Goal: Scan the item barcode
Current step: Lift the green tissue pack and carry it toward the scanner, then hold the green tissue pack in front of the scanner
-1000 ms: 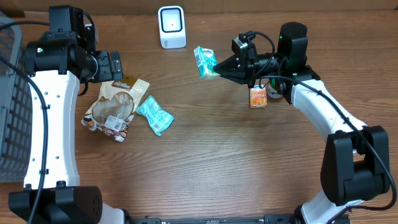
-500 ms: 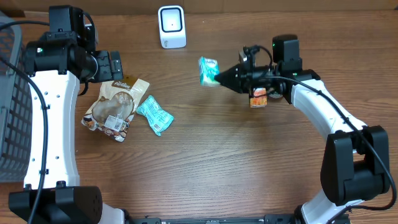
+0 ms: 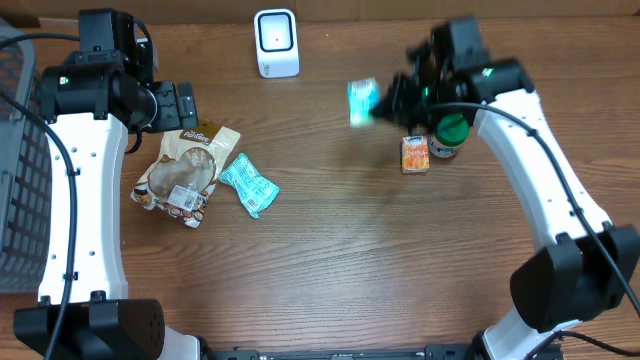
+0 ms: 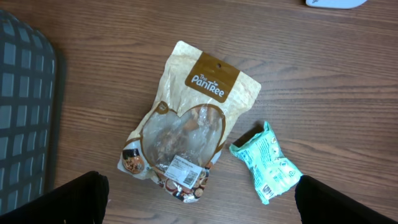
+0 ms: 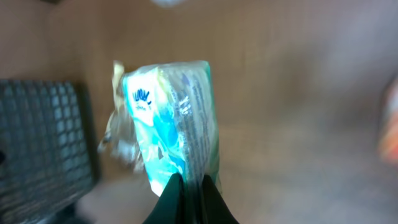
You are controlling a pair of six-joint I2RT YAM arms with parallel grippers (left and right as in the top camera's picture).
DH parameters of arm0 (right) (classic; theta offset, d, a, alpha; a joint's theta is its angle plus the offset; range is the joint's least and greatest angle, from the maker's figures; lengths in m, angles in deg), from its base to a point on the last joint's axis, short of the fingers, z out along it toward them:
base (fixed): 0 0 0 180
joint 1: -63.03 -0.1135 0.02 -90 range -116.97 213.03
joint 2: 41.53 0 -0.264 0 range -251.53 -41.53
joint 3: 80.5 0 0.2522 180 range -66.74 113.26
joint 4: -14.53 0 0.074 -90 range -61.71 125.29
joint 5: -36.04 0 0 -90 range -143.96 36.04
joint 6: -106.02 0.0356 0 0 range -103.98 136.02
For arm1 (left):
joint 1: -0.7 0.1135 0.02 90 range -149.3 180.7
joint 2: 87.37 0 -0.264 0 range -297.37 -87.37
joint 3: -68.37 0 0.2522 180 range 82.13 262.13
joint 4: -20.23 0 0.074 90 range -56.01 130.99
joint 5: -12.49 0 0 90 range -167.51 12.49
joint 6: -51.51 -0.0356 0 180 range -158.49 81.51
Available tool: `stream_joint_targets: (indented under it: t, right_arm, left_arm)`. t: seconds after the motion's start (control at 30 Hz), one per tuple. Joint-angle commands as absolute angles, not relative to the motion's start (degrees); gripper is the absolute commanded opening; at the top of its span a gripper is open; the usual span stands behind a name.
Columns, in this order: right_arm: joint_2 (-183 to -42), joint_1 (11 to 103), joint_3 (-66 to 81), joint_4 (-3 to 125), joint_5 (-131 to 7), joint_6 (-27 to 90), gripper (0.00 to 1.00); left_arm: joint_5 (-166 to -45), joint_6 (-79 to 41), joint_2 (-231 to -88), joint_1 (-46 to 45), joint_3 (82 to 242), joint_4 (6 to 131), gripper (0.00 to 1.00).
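Brown wooden table [image 3: 330, 260] spans under both my arms, w/ a grey mesh basket [image 3: 20, 180] at its left edge. Beige windowed snack pouch [image 3: 183, 172] lies flat near my left gripper [image 3: 186, 104], fingers spread wide, holding nothing. White box-shaped barcode scanner [image 3: 276, 42] stands at the far edge. My right gripper [image 3: 385, 100] pinches a small teal-and-white soft pack [image 3: 362, 101] by its end, off the table, right of the scanner & apart from it; blurred. Crinkly teal packet [image 3: 248, 184] lies just beside the pouch. Orange carton [image 3: 415, 154] & green-lidded jar [image 3: 449, 135] stand nr my right arm.

Even bright light, soft shadows, right wrist view motion-blurred
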State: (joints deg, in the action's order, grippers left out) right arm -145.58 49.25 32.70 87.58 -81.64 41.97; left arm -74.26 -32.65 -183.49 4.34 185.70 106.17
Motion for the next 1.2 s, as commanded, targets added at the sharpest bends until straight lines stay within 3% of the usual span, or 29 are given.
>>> stream_joint_targets:
  t: [0.0, 0.1, 0.43, 0.8, 1.17]
  right_arm:
    - [-145.97, 45.38, 45.29, 88.65, -62.67, 35.98, 0.04]
    - [-146.61, 41.88, 49.68, 84.82, -51.98, 32.68, 0.04]
    - [-157.82, 32.79, 49.57, 58.05, -28.22, 1.84, 0.04]
    - [-176.11, 29.66, 49.55, 31.08, -29.88, -33.24, 0.04]
    - [-182.47, 28.59, 49.46, 29.02, -33.49, -36.45, 0.04]
  left_arm:
    - [-74.52, -32.06, -182.74, 4.39, 186.37, 106.11, 0.99]
    - [-74.52, -32.06, -182.74, 4.39, 186.37, 106.11, 1.0]
    - [-74.52, -32.06, -182.74, 4.39, 186.37, 106.13, 0.99]
    - [-74.52, -32.06, -182.74, 4.39, 186.37, 106.13, 0.99]
    - [-74.52, -32.06, -182.74, 4.39, 186.37, 106.11, 1.0]
